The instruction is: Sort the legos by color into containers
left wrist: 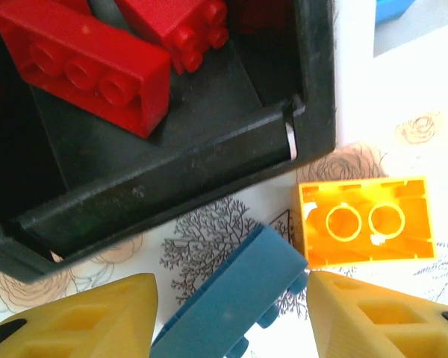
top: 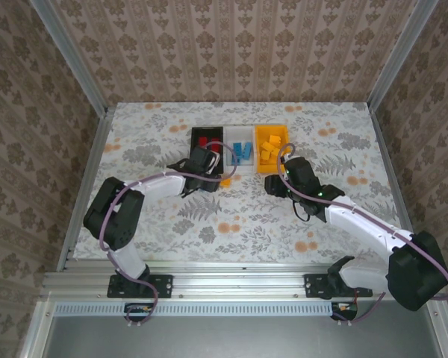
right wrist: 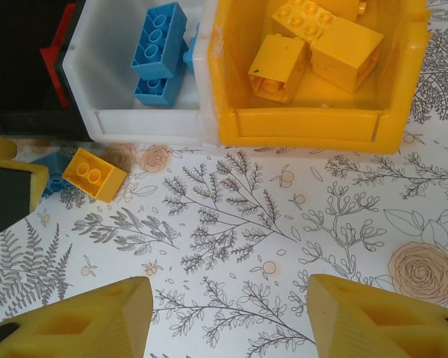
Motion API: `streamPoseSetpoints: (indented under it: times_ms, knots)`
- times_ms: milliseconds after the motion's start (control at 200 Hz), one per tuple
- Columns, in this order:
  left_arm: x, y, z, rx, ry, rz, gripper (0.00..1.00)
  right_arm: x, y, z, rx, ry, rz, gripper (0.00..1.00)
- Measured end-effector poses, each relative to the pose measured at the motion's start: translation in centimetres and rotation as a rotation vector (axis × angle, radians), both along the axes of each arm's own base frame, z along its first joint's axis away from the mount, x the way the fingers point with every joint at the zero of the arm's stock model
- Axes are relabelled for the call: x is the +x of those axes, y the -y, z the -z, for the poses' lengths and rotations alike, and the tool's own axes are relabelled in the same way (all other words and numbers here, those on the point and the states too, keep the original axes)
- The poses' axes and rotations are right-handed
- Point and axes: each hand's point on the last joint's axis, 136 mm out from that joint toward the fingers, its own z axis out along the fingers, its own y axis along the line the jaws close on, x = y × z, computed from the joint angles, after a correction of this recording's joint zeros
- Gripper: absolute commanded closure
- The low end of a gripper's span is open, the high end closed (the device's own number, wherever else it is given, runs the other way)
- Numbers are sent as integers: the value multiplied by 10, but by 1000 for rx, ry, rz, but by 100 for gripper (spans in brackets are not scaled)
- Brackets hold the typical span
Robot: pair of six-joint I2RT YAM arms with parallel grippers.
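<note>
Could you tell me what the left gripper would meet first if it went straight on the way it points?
Most likely the blue brick, lying right ahead inside the open left gripper; the black bin stands beyond it, though depth is unclear.

I count 3 small rectangular open-top plastic bins: 1 black bin (right wrist: pixel 26 123), 1 white bin (right wrist: pixel 149 124), 1 orange-yellow bin (right wrist: pixel 306 127). Inside them: at least 3 red plastic bricks (left wrist: pixel 82 67), at least 2 blue bricks (right wrist: pixel 158 37), at least 3 orange-yellow bricks (right wrist: pixel 280 67). Loose outside: 1 blue brick (left wrist: pixel 231 298), 1 orange-yellow brick (left wrist: pixel 366 220).
</note>
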Motion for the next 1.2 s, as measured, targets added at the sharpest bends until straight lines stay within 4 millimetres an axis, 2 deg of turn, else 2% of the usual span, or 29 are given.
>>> streamPoseSetpoints:
  times_ms: [110, 545, 900, 1090, 1200]
  knots:
    - [-7, -3, 10, 10, -16, -4, 47, 0, 0, 1, -2, -4, 0, 42]
    - [-27, 11, 15, 60, -2, 31, 65, -1, -2, 3, -5, -9, -7, 42]
    - [-18, -5, 13, 118, 34, -39, 77, -1, -2, 3, -5, -8, -6, 42]
    - [-16, -8, 13, 119, 35, -52, 76, -1, -2, 3, -5, -8, -6, 42]
    - [-16, -8, 13, 118, 35, -52, 82, -1, -2, 3, -5, -8, -6, 42]
